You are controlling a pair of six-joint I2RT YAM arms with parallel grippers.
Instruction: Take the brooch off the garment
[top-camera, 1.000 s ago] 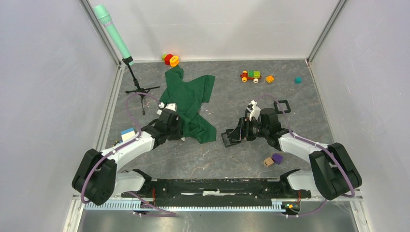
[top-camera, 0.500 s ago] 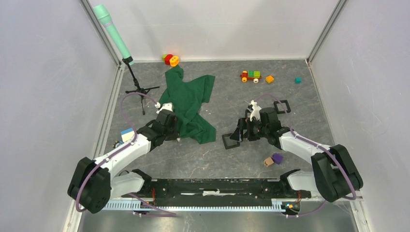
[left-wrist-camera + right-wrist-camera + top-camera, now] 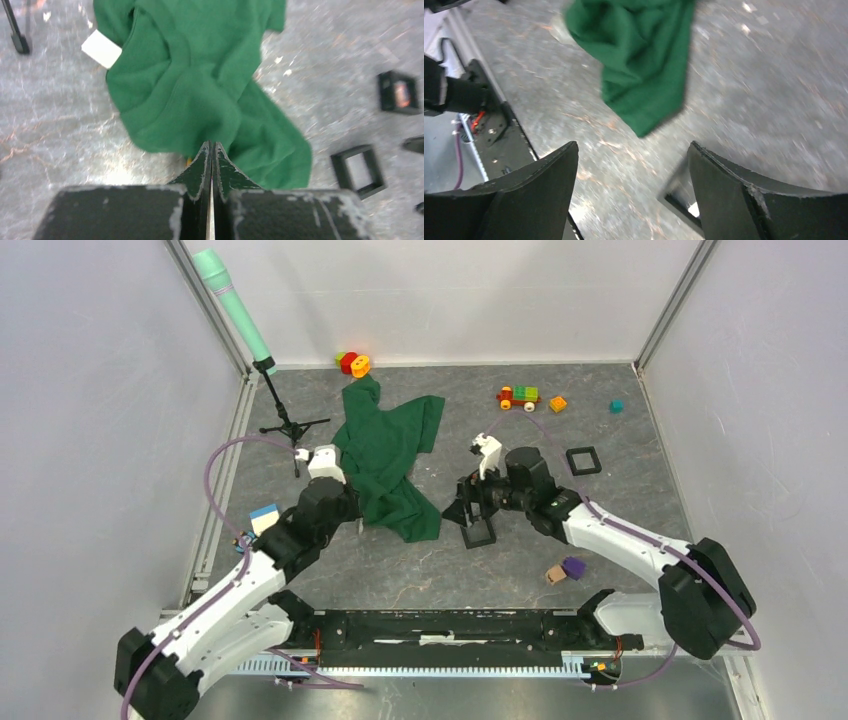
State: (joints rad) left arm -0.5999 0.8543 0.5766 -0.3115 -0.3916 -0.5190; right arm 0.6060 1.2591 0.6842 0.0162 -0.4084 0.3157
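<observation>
Top view, garment [image 3: 385, 445]: green cloth, seen crumpled on the grey table [image 3: 600, 410], left of centre.
Top view, left gripper [image 3: 352, 520]: placed at the garment's near left edge.
Top view, right gripper [image 3: 462, 508]: held just right of the garment's near tip, beside a black square frame [image 3: 478, 535]. A second frame [image 3: 583, 460] is seen well apart to the right.
Left wrist, left gripper [image 3: 211, 147]: the fingers are pressed together, with the tips held well above the near edge of the garment [image 3: 200, 75]. Whether cloth is caught between them cannot be told.
Left wrist, white tag [image 3: 101, 48]: rectangular, seen at the garment's far left edge.
Left wrist, brooch: it cannot be made out on the cloth.
Right wrist, right gripper [image 3: 632, 146]: the fingers are spread wide, and table and the edge of the black square frame are seen between them. The garment [image 3: 644, 60] lies beyond.
Right wrist, brooch: it cannot be made out here either; the view is blurred.
</observation>
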